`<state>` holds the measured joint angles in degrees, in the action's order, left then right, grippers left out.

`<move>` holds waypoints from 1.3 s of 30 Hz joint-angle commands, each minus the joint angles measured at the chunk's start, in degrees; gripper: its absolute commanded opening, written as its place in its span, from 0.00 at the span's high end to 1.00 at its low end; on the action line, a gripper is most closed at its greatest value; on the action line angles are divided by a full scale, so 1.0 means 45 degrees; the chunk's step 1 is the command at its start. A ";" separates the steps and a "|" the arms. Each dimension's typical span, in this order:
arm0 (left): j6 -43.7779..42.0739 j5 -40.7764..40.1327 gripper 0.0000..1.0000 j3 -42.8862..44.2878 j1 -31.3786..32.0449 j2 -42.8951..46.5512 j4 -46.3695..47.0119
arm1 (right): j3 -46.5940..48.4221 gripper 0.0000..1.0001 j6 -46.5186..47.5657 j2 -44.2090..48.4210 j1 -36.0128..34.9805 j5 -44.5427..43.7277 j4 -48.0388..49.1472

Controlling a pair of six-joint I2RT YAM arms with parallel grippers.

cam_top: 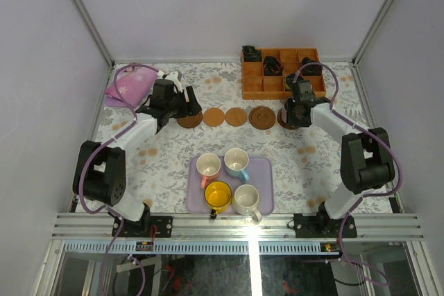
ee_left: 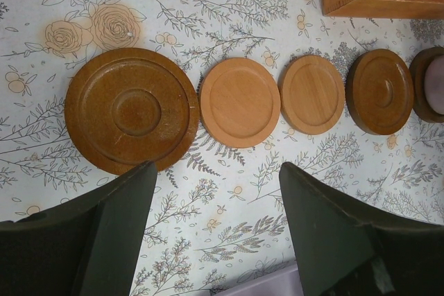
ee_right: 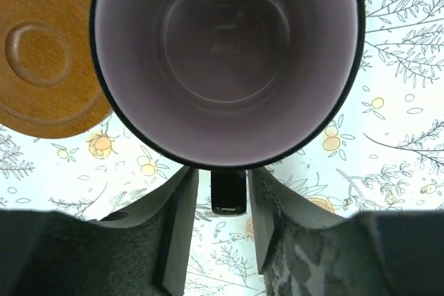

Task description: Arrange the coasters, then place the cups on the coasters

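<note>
Closest in, at the bottom edge of the overhead view, sat the two arm bases (cam_top: 142,221), with the lavender tray (cam_top: 264,171) just beyond and between them on the flowered worktop (cam_top: 159,164). At upper left lay a pink cloth (cam_top: 128,86). Right of it the left end effector (ee_left: 218,168) hovered with its jaws wide and nothing between them, just short of the leftmost coaster (ee_left: 130,109).

From that disc the coasters (cam_top: 236,116) ran in a straight line across the middle of the frame, close together. The first four were bare.

Lower centre, the tray carried four cups: the pink-handled cup (cam_top: 208,166), the blue cup (cam_top: 236,162), the yellow cup (cam_top: 218,195) and the white cup (cam_top: 246,199).

At the right end of the row the purple cup (ee_right: 225,60) stood upright on the fifth coaster (ee_left: 418,84). Its handle (ee_right: 228,192) pointed straight back between the fingers of the right end effector (ee_right: 223,192). The jaws were narrow yet stood just off the handle, so the grip looked released. A clean retreat would probably follow the handle's line, up or back. The tray lay down and left of this end effector, the blue and white cups on its side. An orange-brown box (cam_top: 253,86) sat at upper right.
</note>
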<state>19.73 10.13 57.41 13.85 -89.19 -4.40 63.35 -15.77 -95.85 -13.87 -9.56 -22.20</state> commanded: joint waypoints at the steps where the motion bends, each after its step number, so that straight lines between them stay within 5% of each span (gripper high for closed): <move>1: -0.0063 0.0126 0.28 0.0181 -0.0030 0.0062 0.0195 | 0.0601 0.54 -0.0244 0.0198 -0.0024 -0.0307 0.0260; 18: -0.0126 -0.0023 0.28 0.0037 -0.0031 0.0312 0.0236 | 0.0025 0.01 -0.0805 0.2434 -0.0069 -0.0484 -0.0185; 28: -0.0106 -0.0001 0.28 -0.0105 -0.0032 0.0537 0.0294 | -0.0482 0.01 -0.0869 0.6053 -0.1509 0.0662 -0.1301; 39: -0.0034 0.0139 0.28 -0.0600 -0.0014 0.1236 0.0184 | -0.1140 0.01 -0.0867 0.6614 -0.4783 0.1233 -0.2388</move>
<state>19.70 10.11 55.75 13.85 -86.35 -4.43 59.94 -19.31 -67.07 -32.64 -6.24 -31.05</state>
